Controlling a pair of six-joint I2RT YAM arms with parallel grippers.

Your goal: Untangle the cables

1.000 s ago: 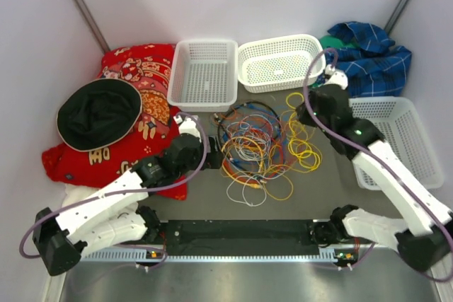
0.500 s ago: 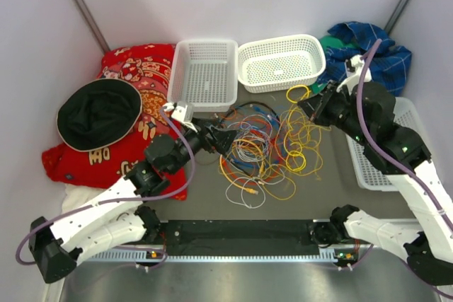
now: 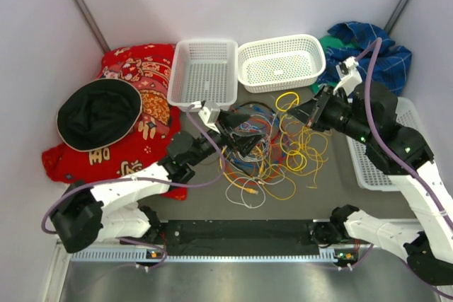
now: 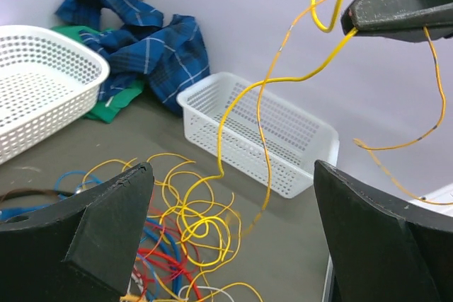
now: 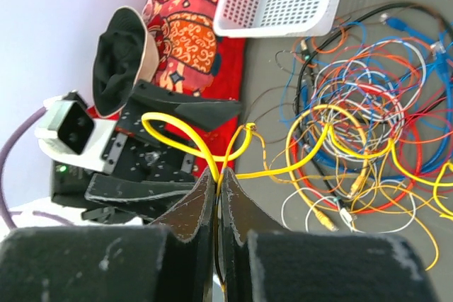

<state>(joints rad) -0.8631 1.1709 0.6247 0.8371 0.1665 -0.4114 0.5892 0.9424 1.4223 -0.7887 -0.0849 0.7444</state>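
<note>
Your right gripper (image 5: 218, 175) pinches a yellow cable (image 5: 272, 170), holding it up above the other cables (image 3: 258, 150); your left gripper (image 4: 233, 182) hangs spread wide over them, gripping nothing.

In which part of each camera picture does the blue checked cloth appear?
Top external: the blue checked cloth lies in the upper right corner.
Left wrist: upper left.
Right wrist: not in it.
Shared landmark: the cable pile, at the centre of the top view, bottom left for the left wrist, right side for the right wrist.
</note>
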